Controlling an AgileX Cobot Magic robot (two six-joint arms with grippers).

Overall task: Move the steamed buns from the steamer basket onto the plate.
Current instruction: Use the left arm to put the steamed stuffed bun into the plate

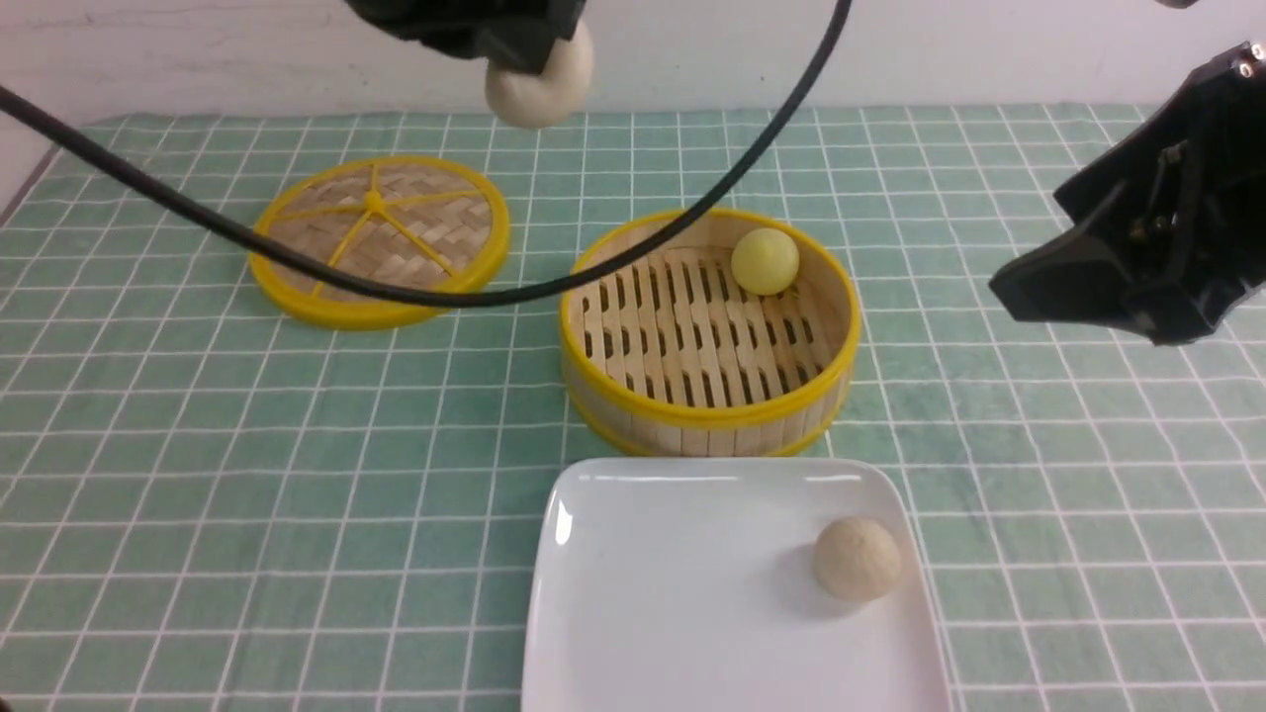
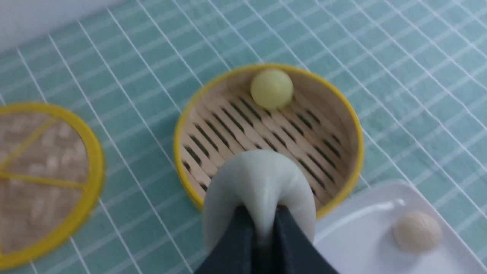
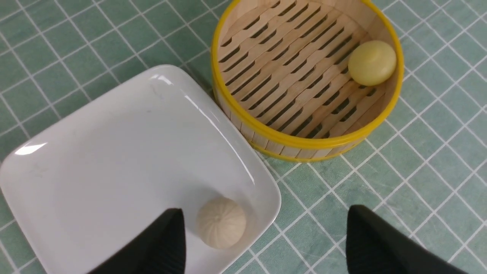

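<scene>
Left gripper (image 2: 261, 228) is clamping a pale bun (image 1: 539, 84), hanging at frame top centre, clear of the steamer basket (image 1: 707, 417). Transfer step is running; next it's needing a lowering onto the white plate (image 1: 673, 593), bottom centre.

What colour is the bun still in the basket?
Yellow. The bun shows best in the right wrist view.

Round flat woven lid (image 1: 379, 240): bamboo weave, yellow rim, thin yellow spokes meeting at small hub off-centre; lies flat on cloth, left and far part of table; blurred and cut by frame edge in left wrist view

Tablecloth (image 1: 198, 445): pale green, white grid lines, covers whole tabletop, faint mottling, lies smooth

Wall (image 1: 198, 49): plain white, just behind cloth's far edge
</scene>
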